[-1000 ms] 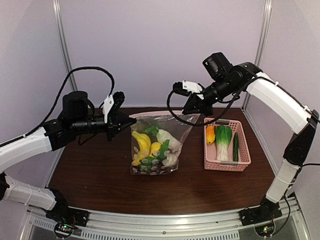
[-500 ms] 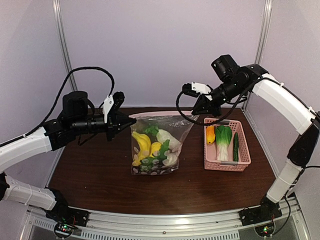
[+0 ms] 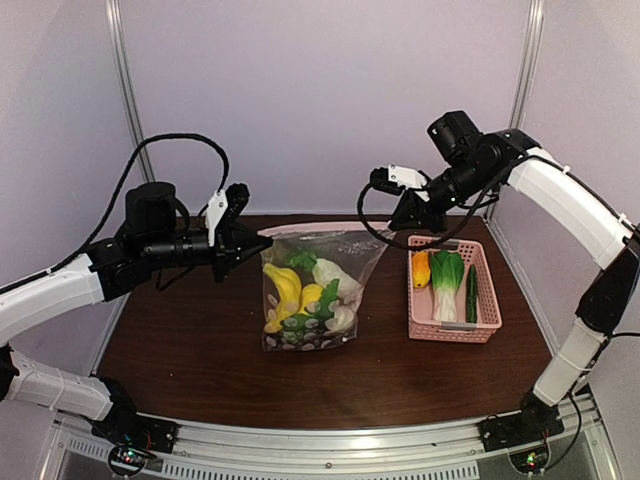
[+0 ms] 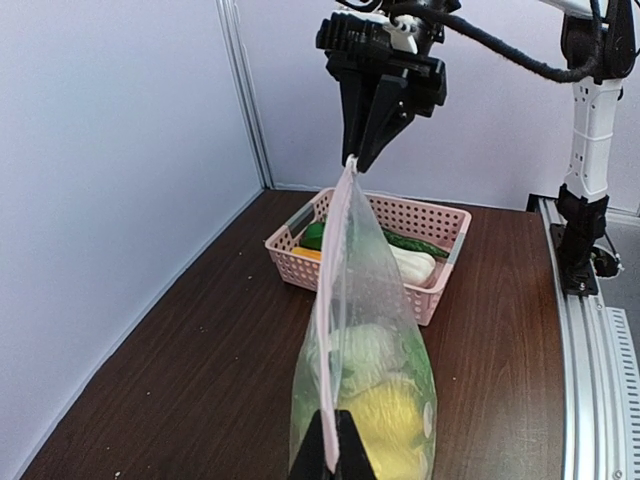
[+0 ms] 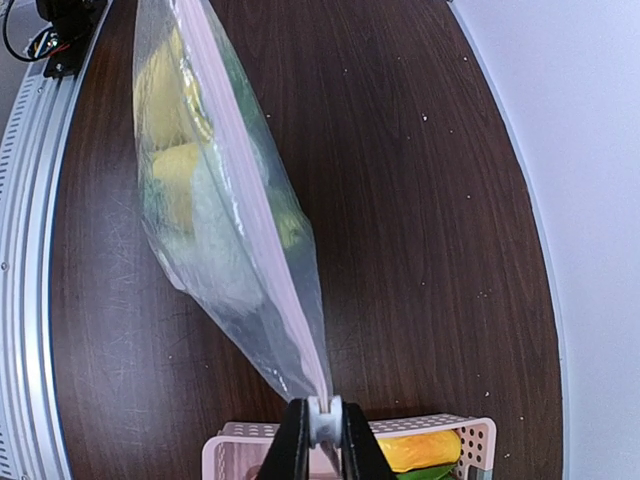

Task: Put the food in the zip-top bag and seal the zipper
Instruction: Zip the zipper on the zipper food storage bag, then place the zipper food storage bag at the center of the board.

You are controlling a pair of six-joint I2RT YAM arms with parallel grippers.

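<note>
sealing step, i reckon: zip-top bag (image 3: 318,305), food (image 3: 285,285) inside, stands just left of the pink basket (image 3: 455,333). left gripper (image 4: 332,450) pinches its far corner, right gripper (image 5: 322,428) pinches the zipper (image 5: 255,200) at the end nearest the basket; pull level, gently.

Light: bright, even, soft | Shadows: faint and soft on the dark table (image 3: 180,340) | Glare: pale sheen on the crinkles of the zip-top bag (image 5: 200,220); walls (image 3: 320,100) washed lilac-white | Focus: overhead view soft, grainy; wrist views crisper | Edges: front rail (image 3: 330,445) bows, table edge curves in right wrist view
</note>
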